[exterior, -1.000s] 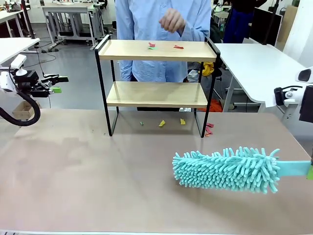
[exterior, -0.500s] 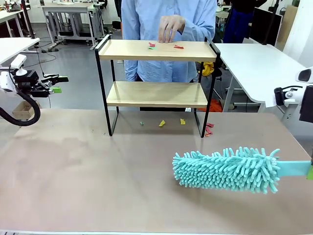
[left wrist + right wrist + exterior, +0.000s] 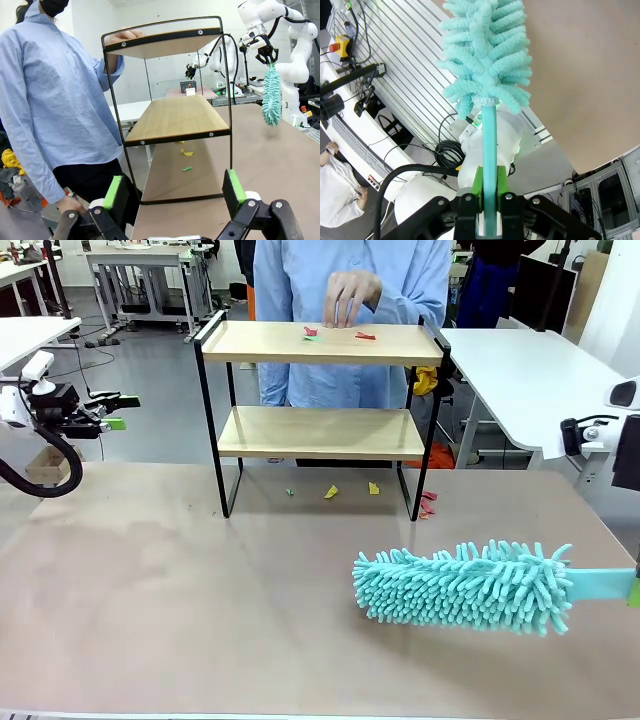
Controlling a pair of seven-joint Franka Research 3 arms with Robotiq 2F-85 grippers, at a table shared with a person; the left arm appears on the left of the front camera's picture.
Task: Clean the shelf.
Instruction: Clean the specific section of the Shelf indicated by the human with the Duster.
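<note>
The left gripper (image 3: 112, 412) hangs past the table's left edge, well apart from the shelf (image 3: 320, 345). Its jaws are spread wide and have hold of nothing. In the left wrist view its two green-padded fingers (image 3: 113, 192) stand on either side of the shelf's (image 3: 175, 117) near end rail, without touching it.

The right gripper (image 3: 488, 182) is clamped tight on the flat turquoise handle (image 3: 489, 135) of a chenille duster (image 3: 487, 45). In the front view the duster (image 3: 465, 585) lies roughly level, low over the table (image 3: 200, 620) at front right. Its fluffy head points toward the middle and its handle (image 3: 600, 584) runs off to the picture's right edge. Whether the fronds touch the tabletop I cannot tell.

The shelf stands upright at the far middle of the table, with its long side facing the robot. On its top board (image 3: 270, 342) lie a few paper scraps: a red and green one (image 3: 311, 333) and a red one (image 3: 365, 336). A person's hand (image 3: 352, 292) hangs just over the first of these, fingers down. More scraps lie on the table under the shelf: two yellow (image 3: 331, 492), one tiny green (image 3: 290, 492), and pink ones (image 3: 428, 504) beside the right front leg.
</note>
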